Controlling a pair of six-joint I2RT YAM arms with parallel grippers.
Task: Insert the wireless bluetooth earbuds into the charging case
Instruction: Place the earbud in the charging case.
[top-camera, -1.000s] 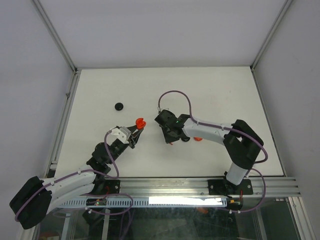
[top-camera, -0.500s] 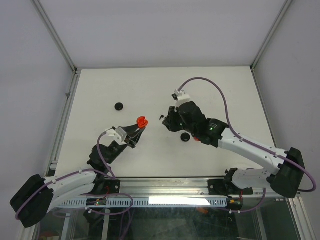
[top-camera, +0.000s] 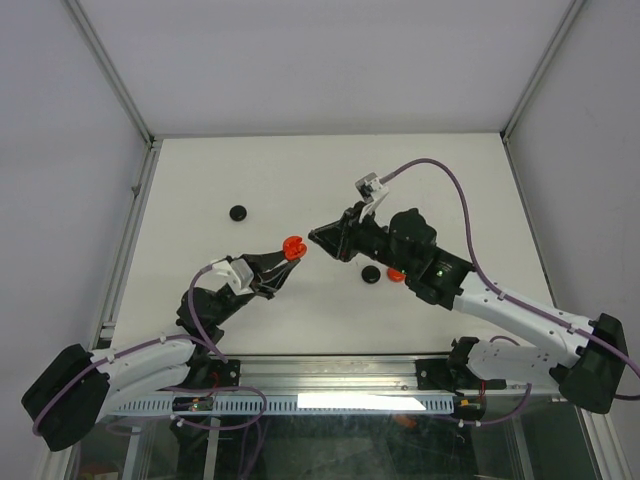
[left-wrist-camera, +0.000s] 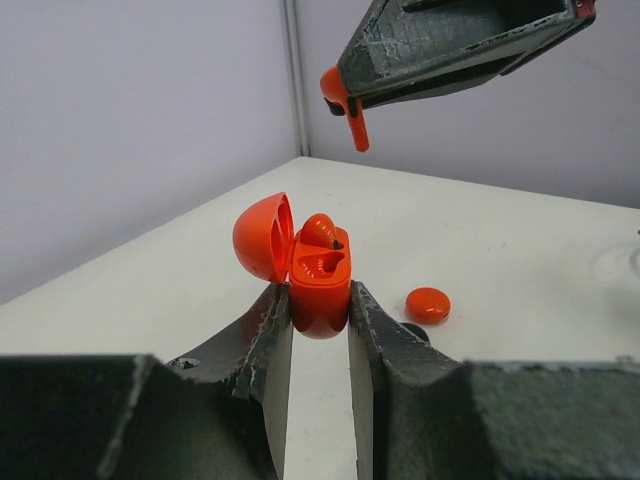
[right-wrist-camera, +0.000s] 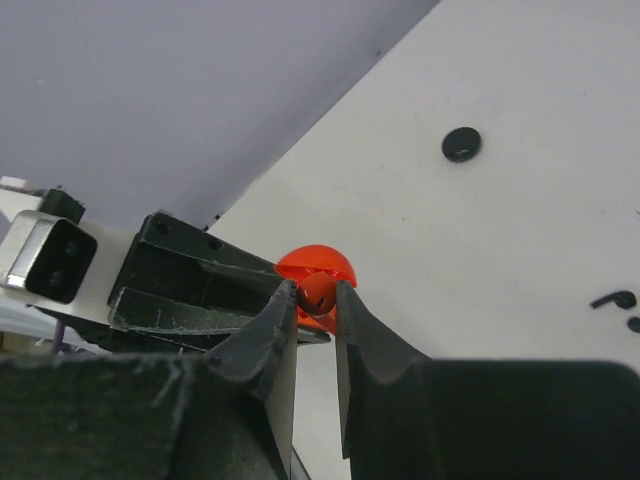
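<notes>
Markings on the arms are too small to read; only a green light (top-camera: 437, 268) shows on the right arm. Left gripper (top-camera: 284, 257) is up off the counter (top-camera: 300, 170), jaws clamped on the lower body of the charging case (left-wrist-camera: 320, 285). Case is red and held upright, lid (left-wrist-camera: 262, 237) swung open to the left in the left wrist view. The seated earbud (left-wrist-camera: 318, 230), red, sits in a socket of the case. Right gripper (top-camera: 318, 236) points at the case from the right, tips near it but apart. Its jaws are pinched together on the red earbud (left-wrist-camera: 346, 100), stem hanging down. In the left wrist view that earbud is above and slightly right of the open case, not touching it. Right wrist view shows the same earbud between the tips with the red lid right behind. On the counter: black disc (top-camera: 238, 213) alone, back left of the left gripper, well apart from both arms. Second black disc (top-camera: 371, 274) sits just beside a red disc (top-camera: 396, 274), both under the right arm, the red one partly hidden. Tiny curved black earbud (right-wrist-camera: 612, 298) lies flat at the right edge of the right wrist view. Counter is plain white, matte. Pale grey-lilac walls (top-camera: 320, 60) on three sides, metal corner posts (top-camera: 110, 70). Aluminium rail (top-camera: 400, 372) runs along the near edge carrying both arm bases, light strip (top-camera: 370, 402) below it. Purple cable (top-camera: 440, 175) loops over the right arm.
</notes>
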